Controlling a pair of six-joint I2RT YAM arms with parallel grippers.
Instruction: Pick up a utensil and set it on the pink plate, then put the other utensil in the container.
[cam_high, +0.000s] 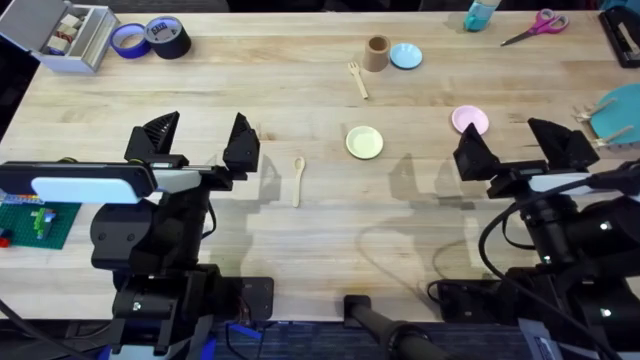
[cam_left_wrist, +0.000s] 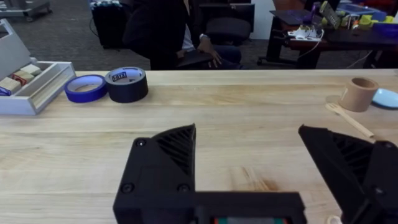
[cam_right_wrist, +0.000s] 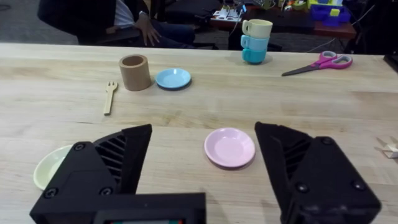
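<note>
A small wooden fork (cam_high: 357, 79) (cam_left_wrist: 350, 120) (cam_right_wrist: 109, 98) lies flat beside the brown cylindrical container (cam_high: 377, 53) (cam_left_wrist: 359, 94) (cam_right_wrist: 134, 72) at the far middle of the table. The wooden spoon (cam_high: 297, 180) lies near the middle, just right of my left gripper (cam_high: 198, 142) (cam_left_wrist: 249, 165), which is open and holds nothing. The pink plate (cam_high: 469, 120) (cam_right_wrist: 229, 147) sits bare, directly ahead of my right gripper (cam_high: 520, 148) (cam_right_wrist: 202, 165), also open with nothing between its fingers.
A pale yellow-green plate (cam_high: 364, 141) (cam_right_wrist: 46, 165) sits mid-table and a light blue plate (cam_high: 405, 56) (cam_right_wrist: 173, 78) is next to the container. Blue and black tape rolls (cam_high: 150, 39) and a grey box (cam_high: 62, 35) are far left. Scissors (cam_high: 537, 25) and stacked cups (cam_right_wrist: 256, 40) stand far right.
</note>
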